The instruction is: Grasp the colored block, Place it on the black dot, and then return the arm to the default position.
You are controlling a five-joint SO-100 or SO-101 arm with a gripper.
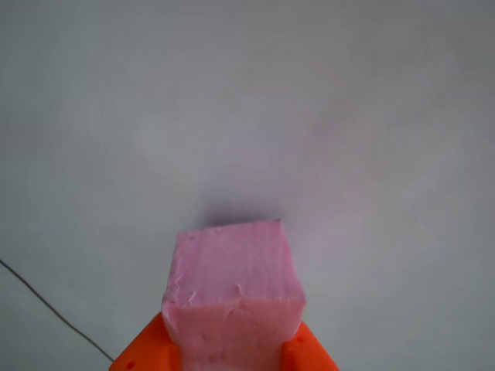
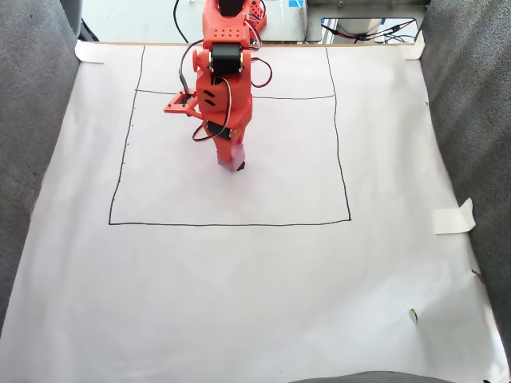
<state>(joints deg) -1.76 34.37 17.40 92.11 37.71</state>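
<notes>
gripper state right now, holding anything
Gripper: closed on the pale pink foam cube, its orange fingers pressing both sides.

No text, label, brand or number is legible anywhere.

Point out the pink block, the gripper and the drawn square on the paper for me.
pink block (image 1: 232, 263): other view, on its top face.
gripper (image 1: 232, 352): other view, midway between the orange fingertips clamping the block.
drawn square (image 2: 231, 224): fixed view, on its bottom line.
</notes>
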